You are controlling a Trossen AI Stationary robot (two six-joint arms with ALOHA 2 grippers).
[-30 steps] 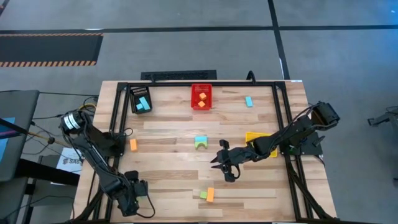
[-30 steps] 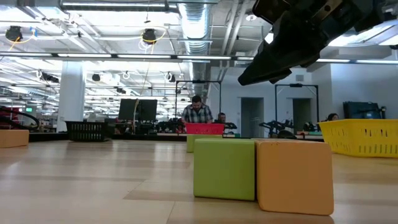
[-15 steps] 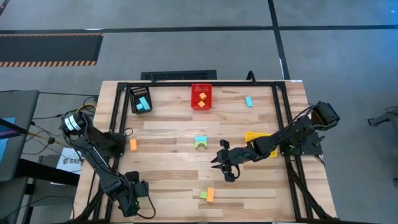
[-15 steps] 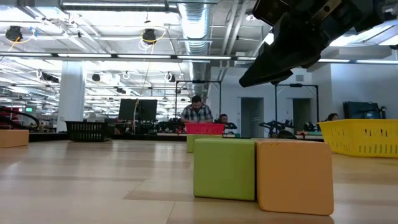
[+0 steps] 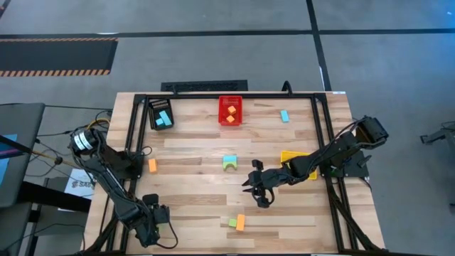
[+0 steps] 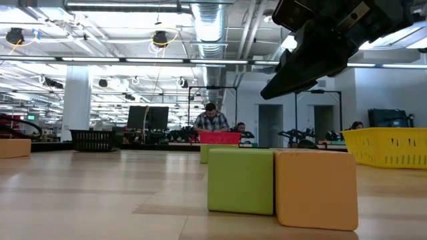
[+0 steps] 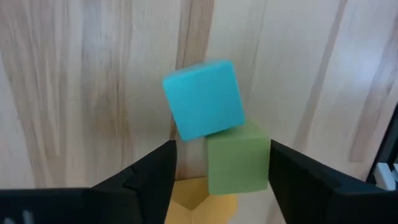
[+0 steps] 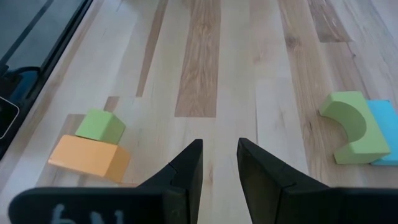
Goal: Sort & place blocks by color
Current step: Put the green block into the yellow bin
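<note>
My right gripper hovers open above the table's middle, its fingers close together over bare wood. A green cube resting against an orange bar lies toward the near edge of it. A green arch beside a blue block lies toward the far edge. My left gripper sits open at the near left corner. Its fingers stand either side of a green cube and an orange block. A blue cube lies just beyond them.
The red bin holds orange blocks and the black bin holds blue ones, both at the far edge. The yellow bin lies partly under my right arm. A lone orange block and a blue block rest on the wood.
My right gripper has crept slightly toward the table's right edge, still open and above the table. The blocks have stayed put.
</note>
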